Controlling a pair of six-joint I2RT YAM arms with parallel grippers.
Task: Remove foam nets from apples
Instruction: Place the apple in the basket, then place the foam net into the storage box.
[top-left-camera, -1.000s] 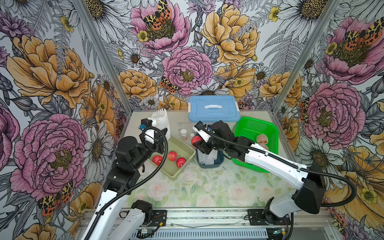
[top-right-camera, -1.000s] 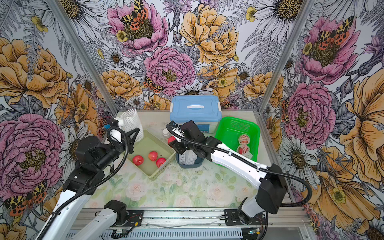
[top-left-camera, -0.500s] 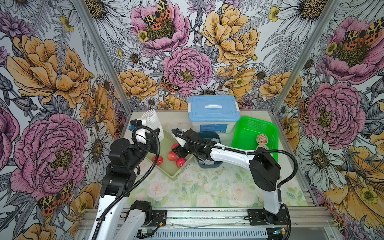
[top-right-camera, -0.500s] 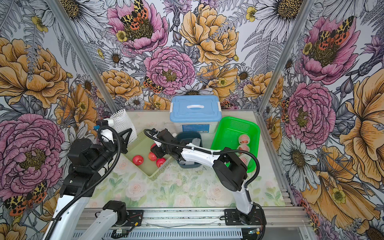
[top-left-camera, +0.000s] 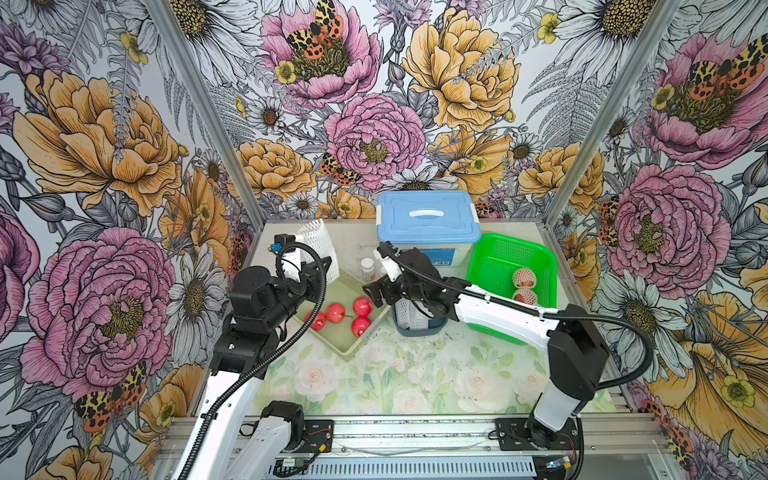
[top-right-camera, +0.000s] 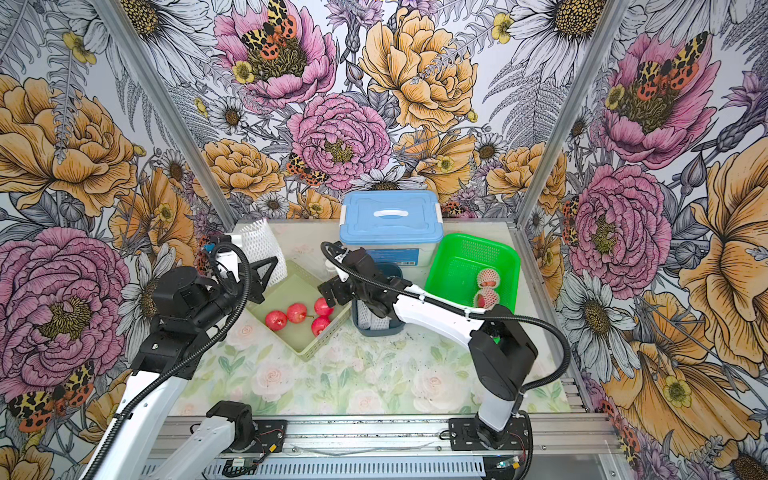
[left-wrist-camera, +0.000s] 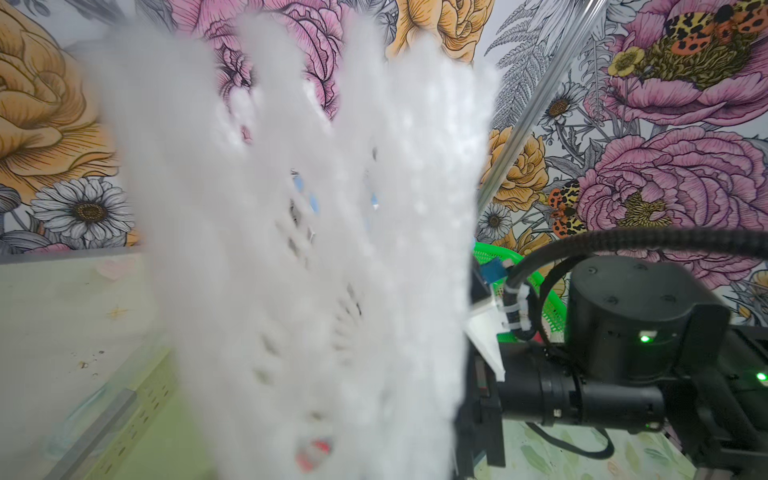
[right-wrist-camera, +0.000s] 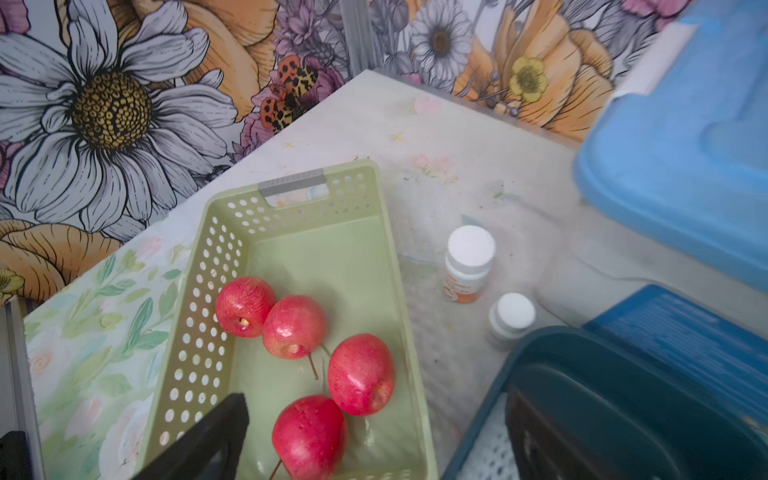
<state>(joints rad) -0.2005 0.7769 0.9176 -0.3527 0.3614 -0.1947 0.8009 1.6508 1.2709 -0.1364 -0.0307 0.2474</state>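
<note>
My left gripper (top-left-camera: 312, 272) is shut on a white foam net (top-left-camera: 318, 243) and holds it up over the back left of the table; that foam net (left-wrist-camera: 311, 249) fills the left wrist view and hides the jaws. Several bare red apples (top-left-camera: 336, 312) lie in the pale green basket (top-left-camera: 347, 353). My right gripper (top-left-camera: 376, 291) hangs open over that basket's right end, one black finger (right-wrist-camera: 208, 436) beside the nearest apple (right-wrist-camera: 309, 436). Two netted apples (top-left-camera: 524, 277) sit in the bright green basket (top-left-camera: 494, 249). Loose nets lie in the dark blue bin (top-left-camera: 419, 330).
A box with a blue lid (top-left-camera: 428, 220) stands at the back, right behind my right wrist. Two white pill bottles (right-wrist-camera: 469, 262) stand between the pale basket and the bin. Walls close in at the back and both sides.
My right gripper carried a bare apple from above the bin over to the pale green basket and opened; the apple now lies with the others. The left arm still holds the net up.
</note>
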